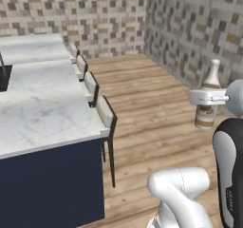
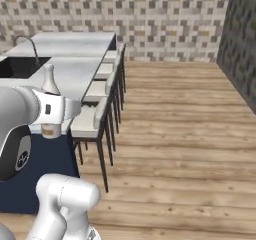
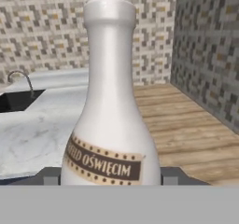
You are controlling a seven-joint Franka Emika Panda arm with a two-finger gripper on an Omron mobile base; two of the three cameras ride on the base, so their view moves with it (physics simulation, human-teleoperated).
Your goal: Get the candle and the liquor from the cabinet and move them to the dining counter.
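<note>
Liquor (image 3: 111, 125) stands upright closest to the hand camera, clamped at its upper body between the half-open gripper (image 3: 110, 176) fingers. Left of it lies the white marble dining counter (image 3: 32, 134) with black sink (image 3: 16, 100) and curved faucet (image 3: 21, 78); stools (image 2: 95, 116) line its edge, wooden floor (image 2: 180, 134) to the right. Hand view alone shows the brown label (image 3: 103, 164)

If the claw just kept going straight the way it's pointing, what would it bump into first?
Nothing soon, as far as I can tell. The claw, shut on the bottle, faces open air over the wood floor, the counter off to one side. Probably the tiled wall far ahead, though depth is unclear.
</note>
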